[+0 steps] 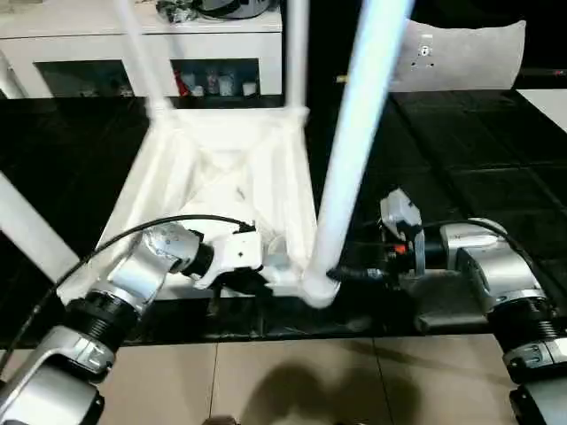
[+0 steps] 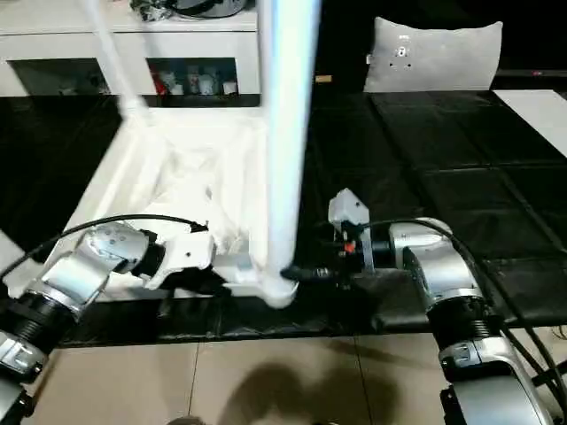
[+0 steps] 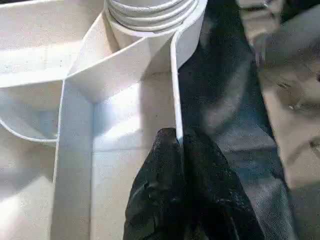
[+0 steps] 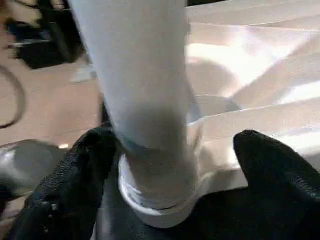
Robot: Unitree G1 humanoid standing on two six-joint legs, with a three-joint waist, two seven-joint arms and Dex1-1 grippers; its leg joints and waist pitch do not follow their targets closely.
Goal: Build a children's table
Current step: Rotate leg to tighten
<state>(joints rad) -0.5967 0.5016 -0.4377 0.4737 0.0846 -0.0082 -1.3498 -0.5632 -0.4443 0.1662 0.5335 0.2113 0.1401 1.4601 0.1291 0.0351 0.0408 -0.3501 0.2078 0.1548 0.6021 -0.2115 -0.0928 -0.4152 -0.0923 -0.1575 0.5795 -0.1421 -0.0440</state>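
Our left gripper (image 3: 180, 150) is pinched tight on the thin side rim of the table top (image 1: 221, 168), one black finger (image 3: 155, 195) on each face of the wall, close to the near corner socket (image 3: 150, 30). Our right gripper (image 4: 170, 165) stands wide around the base of the near leg (image 1: 354, 150); its fingers (image 4: 270, 170) flank the leg with a gap on one side, so we cannot say it grips.

The table lies upside down on the black mat (image 1: 461, 168), ribbed underside up, its near edge close to the mat's front edge, where tan floor tiles (image 1: 292, 381) begin. The near leg rises from the near right socket, leaning slightly to the right, its threaded end seated in the socket. Two more legs stand at the far corners (image 1: 297, 44), and another leg (image 1: 27, 226) slants up at the near left.

Beyond the mat's far edge stands a white cabinet (image 1: 142, 35); a pale cushion (image 1: 461, 53) sits at the far right.
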